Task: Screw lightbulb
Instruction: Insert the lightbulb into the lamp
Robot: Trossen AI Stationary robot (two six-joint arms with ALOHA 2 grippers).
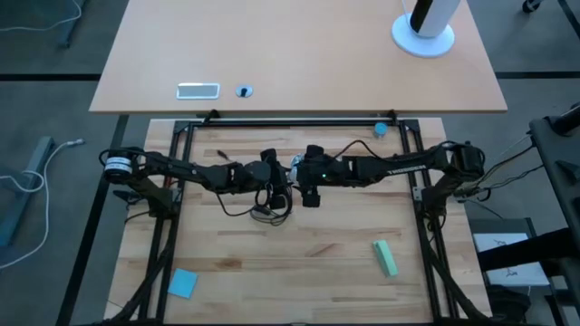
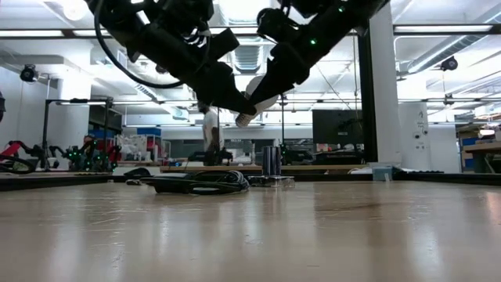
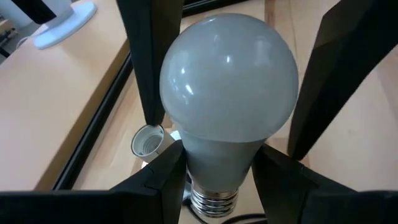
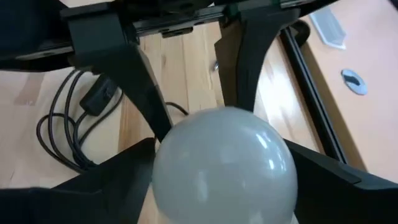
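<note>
The frosted-white lightbulb [image 3: 227, 87] hangs in the air over the middle of the table, with my left gripper [image 3: 217, 163] shut on it. Its grey screw base [image 3: 214, 200] points down and a little left, and its globe [image 4: 224, 165] toward the right arm. My right gripper [image 4: 221, 183] stands open, one dark finger [image 3: 146, 68] close on either side of the globe. In the high view the two grippers [image 1: 276, 170] [image 1: 306, 170] meet nose to nose. A small round socket [image 3: 147, 140] sits on the table below, its black cord [image 1: 267, 210] coiled beside it. My left gripper pinches the bulb's tapered white neck [image 3: 214, 158], just above the screw threads, between its two fingers. The fingers come from the table's left, slanting a little downward, across the bulb's axis. The bulb is lifted clear of the table. Whether my right gripper touches the globe, I cannot tell.
A green block [image 1: 385, 257] and a blue square [image 1: 182, 282] lie near the front of the table. A small blue cap [image 1: 381, 129] sits at the far right edge. Black frame rails [image 1: 290, 122] border the work area, and a second table [image 1: 299, 54] lies beyond them.
</note>
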